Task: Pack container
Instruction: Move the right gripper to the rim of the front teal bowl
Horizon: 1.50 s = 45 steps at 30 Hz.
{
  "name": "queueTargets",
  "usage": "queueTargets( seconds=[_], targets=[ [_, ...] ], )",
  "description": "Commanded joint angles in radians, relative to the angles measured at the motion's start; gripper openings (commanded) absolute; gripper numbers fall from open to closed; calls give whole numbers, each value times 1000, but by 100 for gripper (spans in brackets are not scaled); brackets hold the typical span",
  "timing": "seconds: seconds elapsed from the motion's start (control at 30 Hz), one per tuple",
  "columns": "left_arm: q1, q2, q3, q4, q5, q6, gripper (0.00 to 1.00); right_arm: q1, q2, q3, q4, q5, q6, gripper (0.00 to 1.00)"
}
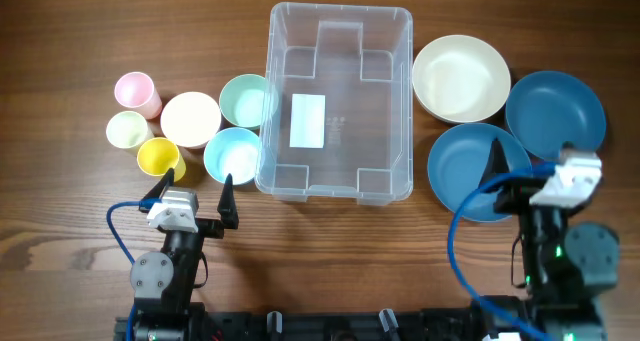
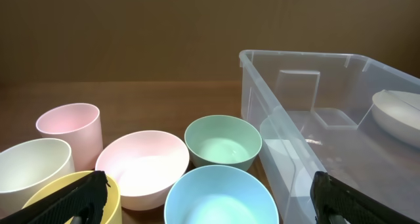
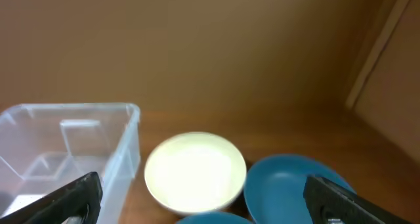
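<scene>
Left gripper (image 1: 197,188) and right gripper (image 1: 533,161) gape wide, empty, above the table; the container (image 1: 340,51) lies between them, farther back.

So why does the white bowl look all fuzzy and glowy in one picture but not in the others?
Right wrist view: the cream bowl is out of focus and washed out by bright light, so its rim looks soft. Overhead view: it is sharp, under even light. Left wrist view: it shows only hazily, through the clear wall of the container.
</scene>
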Motion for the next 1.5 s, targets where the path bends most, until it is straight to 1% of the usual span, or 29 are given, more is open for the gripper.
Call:
queueTargets(
  seconds=[0.0,0.07,0.1,0.23,0.3,0.37,0.4,0.47,0.53,0.57,0.63,0.67,0.83,0.97,1.13,1.23,1.27,1.4,1.47],
  targets=[
    [-3,0,-10,3,1,8,100,-3,137,34,-26,26,1,100],
    [-3,0,-10,3,1,8,100,-3,177,34,-16,-10,1,100],
    [-3,0,-10,3,1,8,100,-3,211,34,3,-69,2,100],
    [-3,0,-10,3,1,8,100,-3,245,33,6,-171,2,100],
    [-3,0,-10,3,1,8,100,-3,246,33,3,-165,2,100],
    [-3,0,-10,2,1,8,100,-3,246,33,-19,-92,20,100],
    [-3,0,-10,2,1,8,100,-3,246,33,-35,-41,56,100],
    [-3,0,-10,3,1,8,100,-3,246,33,-95,133,224,100],
    [-3,0,-10,3,1,8,100,-4,249,33,-189,321,396,100],
    [-3,0,-10,2,1,8,100,-6,252,33,-222,372,459,100],
    [-3,0,-10,3,1,8,100,-21,262,33,-306,465,629,100],
    [-3,0,-10,2,1,8,100,-33,270,31,-328,475,658,100],
    [-3,0,-10,3,1,8,100,-116,333,26,-353,433,654,100],
    [-3,0,-10,3,1,8,100,-242,436,26,-351,307,647,100],
    [-3,0,-10,2,1,8,100,-380,560,26,-304,117,515,100],
    [-3,0,-10,2,1,8,100,-442,644,26,-272,24,466,100],
    [-3,0,-10,2,1,8,100,-462,683,26,-251,-19,428,100],
    [-3,0,-10,2,1,8,100,-472,776,26,-209,-120,321,100],
    [-3,0,-10,3,1,8,100,-472,818,26,-187,-150,293,100]
  ],
)
